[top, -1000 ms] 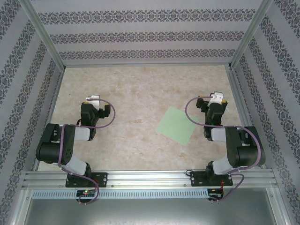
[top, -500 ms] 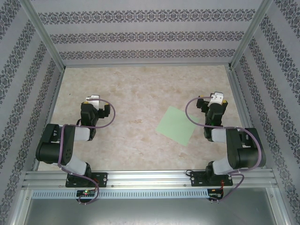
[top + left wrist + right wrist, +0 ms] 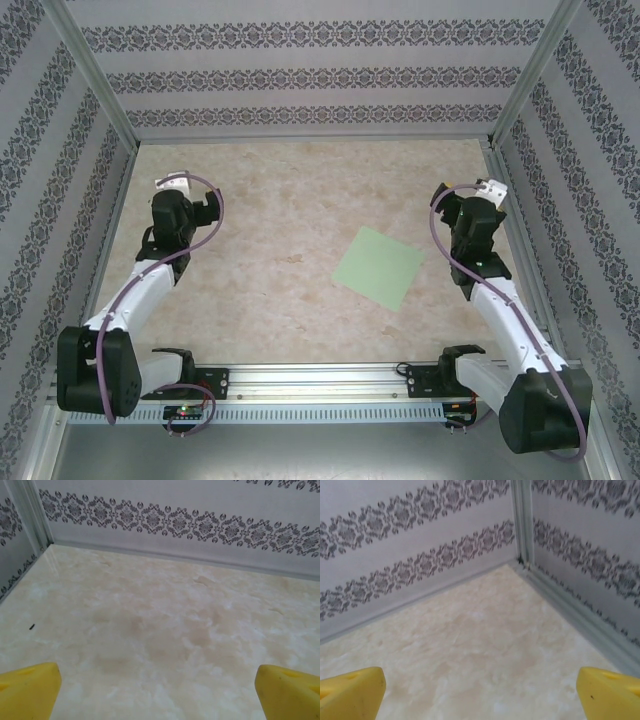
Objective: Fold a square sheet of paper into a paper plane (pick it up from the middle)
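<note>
The left gripper point(image 3: 172, 188) stands with its jaws spread wide and nothing between them; in its wrist view the two yellow fingertips point(image 3: 27, 690) sit at the far lower corners with bare tabletop between. The right gripper point(image 3: 487, 190) is equally wide and empty, its yellow fingertips point(image 3: 609, 694) framing a back corner of the enclosure. In the overhead view the left gripper hovers at about 9 o'clock of the beige marbled tabletop point(image 3: 290, 190) and the right one at about 3 o'clock, each arm stretching forward from its base on the near rail. The thin pale green square sheet of paper point(image 3: 378, 266) lies flat and unfolded on the table, turned like a diamond, at roughly 4 o'clock from the table's centre. It is at about 8 o'clock from the right gripper, near it but apart, and well apart from the left gripper. Grey-patterned wallpapered walls point(image 3: 300, 75) enclose the table.
</note>
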